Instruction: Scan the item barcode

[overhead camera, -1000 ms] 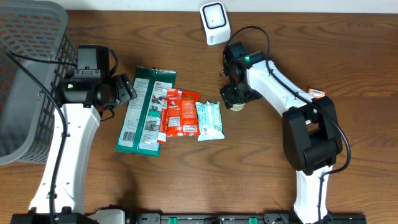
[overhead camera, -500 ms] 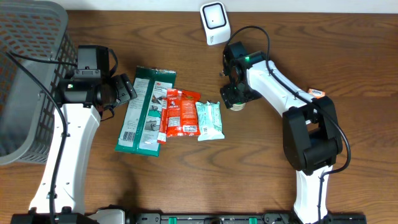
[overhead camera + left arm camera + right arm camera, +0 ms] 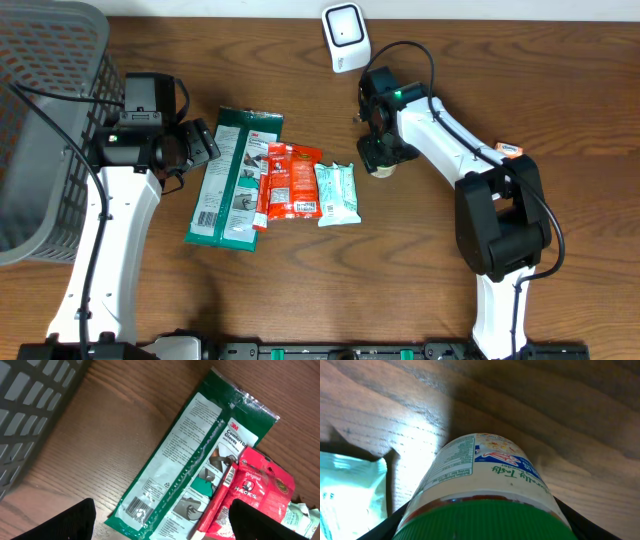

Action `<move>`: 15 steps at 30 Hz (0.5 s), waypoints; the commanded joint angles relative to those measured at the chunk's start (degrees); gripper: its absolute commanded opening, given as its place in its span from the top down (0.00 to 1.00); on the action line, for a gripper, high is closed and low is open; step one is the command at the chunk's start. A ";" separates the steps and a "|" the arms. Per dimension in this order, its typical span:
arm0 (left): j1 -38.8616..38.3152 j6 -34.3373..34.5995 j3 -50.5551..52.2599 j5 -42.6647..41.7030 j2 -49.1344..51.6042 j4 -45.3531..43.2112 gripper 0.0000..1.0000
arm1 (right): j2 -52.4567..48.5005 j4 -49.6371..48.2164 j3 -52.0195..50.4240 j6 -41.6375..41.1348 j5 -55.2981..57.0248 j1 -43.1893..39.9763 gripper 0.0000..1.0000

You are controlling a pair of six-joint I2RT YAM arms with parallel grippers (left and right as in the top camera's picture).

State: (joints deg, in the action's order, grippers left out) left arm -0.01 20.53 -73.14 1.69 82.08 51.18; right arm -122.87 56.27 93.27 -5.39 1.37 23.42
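One jar (image 3: 481,467) — lid (image 3: 480,522) toward right gripper (image 3: 379,158), seemingly upright; grip unclear — left gripper (image 3: 165,522) wide.

Wood table (image 3: 300,290) carries packets (image 3: 235,175), jar (image 3: 485,475), scanner (image 3: 346,37), basket (image 3: 40,110).

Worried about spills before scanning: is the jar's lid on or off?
On. The green lid caps the jar in the right wrist view.
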 commanded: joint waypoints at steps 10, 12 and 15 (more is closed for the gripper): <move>0.15 -0.57 -0.55 0.33 -0.42 0.22 0.14 | 17.16 4.26 3.19 -3.80 -4.00 -0.09 0.70; 0.17 -0.57 -0.55 0.31 -0.42 0.22 0.15 | 18.73 5.90 5.90 -3.98 -4.07 -0.09 0.73; 0.15 -0.57 -0.55 0.31 -0.42 0.22 0.15 | 20.35 6.49 10.47 -4.90 -4.46 -0.07 0.82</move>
State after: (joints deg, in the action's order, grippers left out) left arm -0.01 20.53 -73.14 1.67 82.08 51.18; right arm -104.90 62.89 99.15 -8.16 -1.93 23.42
